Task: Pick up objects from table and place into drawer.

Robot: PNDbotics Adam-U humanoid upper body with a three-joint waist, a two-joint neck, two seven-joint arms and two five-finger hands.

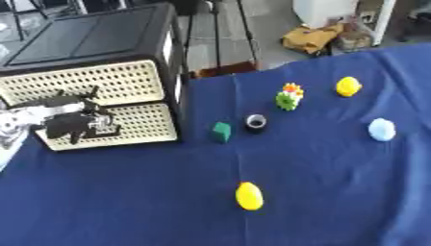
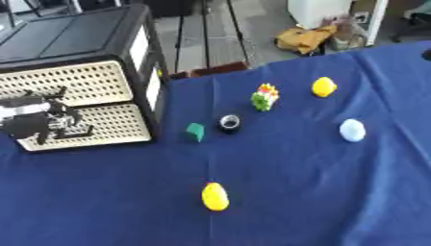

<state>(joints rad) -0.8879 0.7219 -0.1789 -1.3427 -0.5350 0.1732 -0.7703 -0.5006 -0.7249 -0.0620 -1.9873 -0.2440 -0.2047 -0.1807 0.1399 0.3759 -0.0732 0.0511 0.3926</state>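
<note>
A black drawer cabinet (image 1: 93, 43) with two cream perforated drawer fronts stands at the table's back left. My left hand (image 1: 74, 120) hovers against the lower drawer front (image 1: 139, 126), fingers curled by its handle; whether they hold it I cannot tell. Loose on the blue cloth lie a small green block (image 1: 221, 131), a black and white ring (image 1: 256, 123), a green and orange toy (image 1: 289, 97), a yellow piece (image 1: 348, 86), a pale blue ball (image 1: 381, 129) and a yellow oval (image 1: 249, 196). My right hand is out of both views.
The blue tablecloth (image 1: 336, 192) covers the whole work surface, its far edge running diagonally at the back right. Beyond it stand tripod legs (image 1: 215, 33), a brown bag (image 1: 310, 37) and a white bin on the floor.
</note>
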